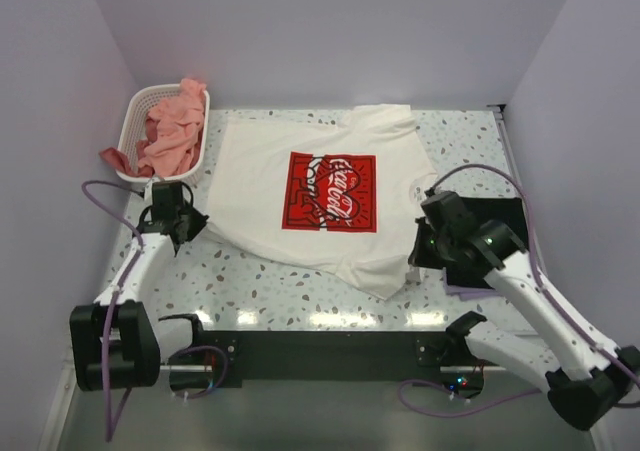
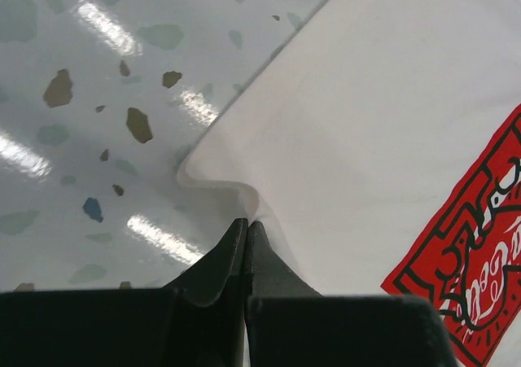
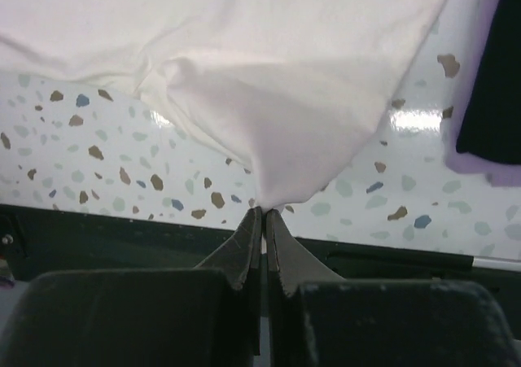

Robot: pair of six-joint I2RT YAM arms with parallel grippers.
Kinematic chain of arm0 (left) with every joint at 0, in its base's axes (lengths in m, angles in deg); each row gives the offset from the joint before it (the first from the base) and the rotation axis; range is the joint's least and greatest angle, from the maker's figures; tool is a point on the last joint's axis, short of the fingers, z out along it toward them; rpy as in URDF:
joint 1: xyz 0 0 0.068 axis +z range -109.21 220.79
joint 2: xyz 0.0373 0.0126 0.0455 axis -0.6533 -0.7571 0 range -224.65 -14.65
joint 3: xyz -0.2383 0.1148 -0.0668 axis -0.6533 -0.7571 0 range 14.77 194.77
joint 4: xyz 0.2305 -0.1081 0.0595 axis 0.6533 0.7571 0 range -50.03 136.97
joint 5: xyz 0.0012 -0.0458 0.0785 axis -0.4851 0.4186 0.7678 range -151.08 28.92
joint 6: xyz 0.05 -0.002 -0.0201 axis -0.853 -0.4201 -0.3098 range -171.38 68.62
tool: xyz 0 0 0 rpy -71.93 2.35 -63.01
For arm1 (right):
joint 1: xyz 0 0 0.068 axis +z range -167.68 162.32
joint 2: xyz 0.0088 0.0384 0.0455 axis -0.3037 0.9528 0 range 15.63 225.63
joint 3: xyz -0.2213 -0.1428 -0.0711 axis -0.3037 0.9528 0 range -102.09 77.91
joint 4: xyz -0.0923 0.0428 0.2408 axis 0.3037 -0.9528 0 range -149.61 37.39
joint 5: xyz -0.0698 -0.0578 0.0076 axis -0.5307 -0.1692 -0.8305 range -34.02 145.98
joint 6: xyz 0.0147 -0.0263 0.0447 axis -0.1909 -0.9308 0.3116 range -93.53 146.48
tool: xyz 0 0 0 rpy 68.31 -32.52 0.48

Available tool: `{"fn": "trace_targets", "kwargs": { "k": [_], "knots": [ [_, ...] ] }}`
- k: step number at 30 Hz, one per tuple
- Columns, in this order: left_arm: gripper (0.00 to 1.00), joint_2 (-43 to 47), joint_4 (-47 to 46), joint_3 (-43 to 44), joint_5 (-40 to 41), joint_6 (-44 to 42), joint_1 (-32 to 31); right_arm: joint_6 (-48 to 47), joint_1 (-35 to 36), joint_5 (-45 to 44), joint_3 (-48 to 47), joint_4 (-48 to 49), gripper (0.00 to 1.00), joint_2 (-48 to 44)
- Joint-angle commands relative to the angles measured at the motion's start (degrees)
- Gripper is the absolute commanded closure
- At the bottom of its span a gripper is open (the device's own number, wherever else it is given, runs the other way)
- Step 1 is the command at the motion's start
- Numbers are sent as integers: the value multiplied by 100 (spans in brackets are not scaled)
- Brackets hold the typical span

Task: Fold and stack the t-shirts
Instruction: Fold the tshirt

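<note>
Left gripper (image 2: 247, 225): my jaws are pressed together on the left edge of the cream tee (image 1: 250, 181), and the cloth puckers up into a small ridge right at the tips.
Right gripper (image 3: 263, 212): my jaws are clamped on the tee's near right corner. The cloth is drawn to a point there and lifted off the table (image 1: 250, 281).
Cream tee: it lies spread front-up across the middle of the table, turned a little askew, with its red logo (image 1: 333, 191) facing up.
Pink tees (image 1: 170, 131): they are heaped in the basket (image 1: 140, 101) at the far left, and one hangs over its rim.
Black tee (image 3: 492, 66): it lies at the right edge, under my right arm, on top of the lilac tee (image 3: 476, 163).
Lilac tee: only a strip shows, along the black tee's border.
</note>
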Motion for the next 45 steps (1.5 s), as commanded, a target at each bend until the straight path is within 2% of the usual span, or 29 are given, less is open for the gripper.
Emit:
{"fn": "trace_targets", "kwargs": {
  "k": [1, 5, 12, 16, 27, 45],
  "knots": [
    [100, -781, -665, 487, 107, 199, -416, -561, -135, -410, -411, 1422, 100, 1100],
    [100, -1643, -939, 1013, 116, 340, -514, -712, -1301, 669, -578, 2529, 100, 2470],
    [100, -2706, -887, 1814, 291, 348, -523, -739, -1805, 1295, -1492, 3251, 100, 3975],
    [100, -2980, -816, 2087, 405, 357, -531, -581, -2077, 1567, -1800, 3471, 100, 4336],
    [100, -3235, -816, 2237, 502, 507, -470, -475, -2622, 1621, -2178, 3639, 100, 4628],
    [100, -3261, -921, 2307, 248, 489, -83, -396, -2974, 1410, -2196, 3718, 100, 4636]
  ]
}}
